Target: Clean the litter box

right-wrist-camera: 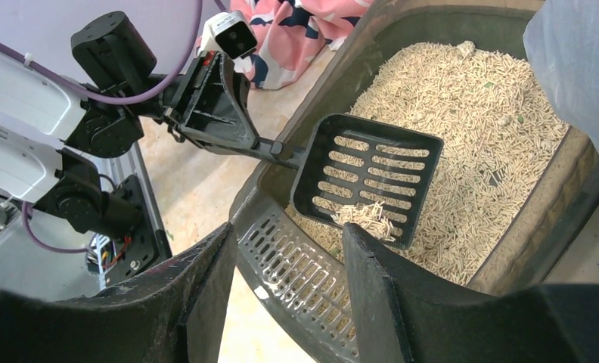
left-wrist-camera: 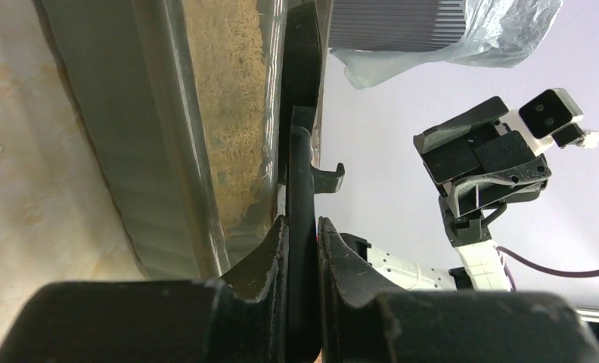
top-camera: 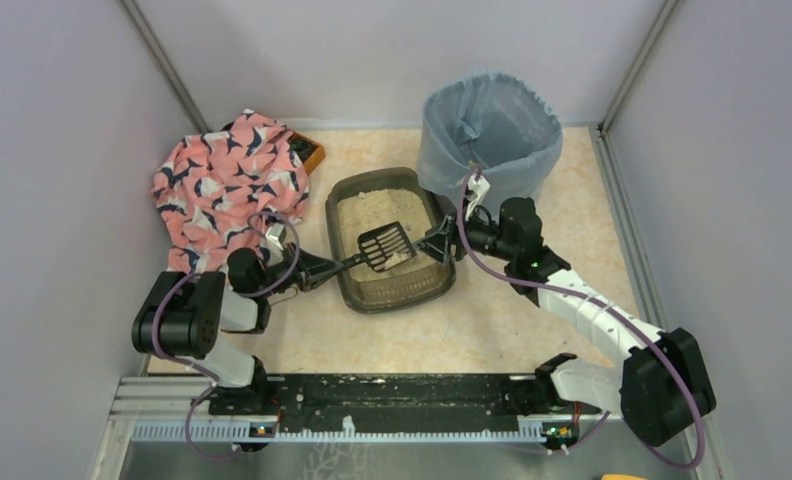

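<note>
Box: we see the box (top-camera: 397, 296) in the middle of the table (top-camera: 422, 345), its long sides running from the near edge toward the far edge. It is filled with beige litter (top-camera: 372, 214), and its far right corner is just beside the bin (top-camera: 482, 165).
Left gripper: the left gripper (left-wrist-camera: 302, 231) is at the box's left wall, toward its near corner. Its jaws are narrow and clamped on the handle of the scoop (right-wrist-camera: 368, 174).
Scoop: it is black and slotted. The handle crosses the box's left wall, and the head hangs tilted over the litter in the near half of the box. We see a small heap of pellets on its lower edge, but we cannot tell whether it touches the litter below.
Right gripper: the right gripper (right-wrist-camera: 287, 242) is at the box's right wall. Its fingers (right-wrist-camera: 206, 287) stand fairly wide, with nothing between them.
Bin: it is round with a blue-grey liner and stands at the table's far edge, right of centre.
Cloth: the pink patterned cloth (top-camera: 222, 185) is heaped at the far left corner, left of the box.
</note>
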Controlling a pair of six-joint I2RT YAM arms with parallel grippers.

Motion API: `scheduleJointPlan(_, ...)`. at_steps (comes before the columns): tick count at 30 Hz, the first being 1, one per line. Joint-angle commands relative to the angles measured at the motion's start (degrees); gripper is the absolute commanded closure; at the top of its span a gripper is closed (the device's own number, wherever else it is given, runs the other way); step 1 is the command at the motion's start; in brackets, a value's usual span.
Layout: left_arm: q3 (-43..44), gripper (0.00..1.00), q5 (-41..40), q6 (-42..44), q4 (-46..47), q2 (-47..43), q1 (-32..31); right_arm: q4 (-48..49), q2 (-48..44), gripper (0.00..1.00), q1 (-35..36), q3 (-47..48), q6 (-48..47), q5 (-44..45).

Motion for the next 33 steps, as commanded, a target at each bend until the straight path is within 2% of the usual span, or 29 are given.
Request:
scheduleJointPlan(1, 0.91, 1.0, 1.51, 3.21, -2.27, -1.93, 1.24, 3.54, -0.33, 0.46, -0.48, 0.34, 0.13, -0.54)
scheduleJointPlan(5, 4.61, 1.0, 0.48, 9.33, -15.39, -7.83, 1.34, 3.52, -0.42, 0.46, -0.48, 0.19, 0.1, -0.46)
scheduleJointPlan(8, 11.9, 1.0, -3.48, 19.71, -35.0, -13.34, 1.33, 4.08, 0.03, 0.46, -0.48, 0.15, 0.36, -0.65)
scheduleJointPlan(11, 18.43, 1.0, -8.43, 24.31, -48.92, -16.71, 1.31, 4.48, 0.44, 0.46, -0.48, 0.21, 0.65, -1.18)
scheduleJointPlan(18, 34.56, 1.0, -19.15, 38.51, -77.21, -13.32, 0.73, 4.73, 0.44, 0.46, -0.48, 0.34, 0.82, -1.25)
scheduleJointPlan(20, 37.9, 1.0, -22.26, 42.15, -82.17, -12.1, 0.23, 4.6, 0.35, 0.46, -0.48, 0.35, 0.78, -1.21)
scheduleJointPlan(25, 41.94, 1.0, -27.13, 47.04, -87.61, -11.75, -1.52, 4.9, 0.54, 0.46, -0.48, 0.34, 0.84, -1.13)
scheduleJointPlan(33, 49.2, 1.0, -22.94, 54.53, -93.97, -9.45, -2.68, 4.43, 1.32, 0.46, -0.48, 1.55, 0.43, -0.53)
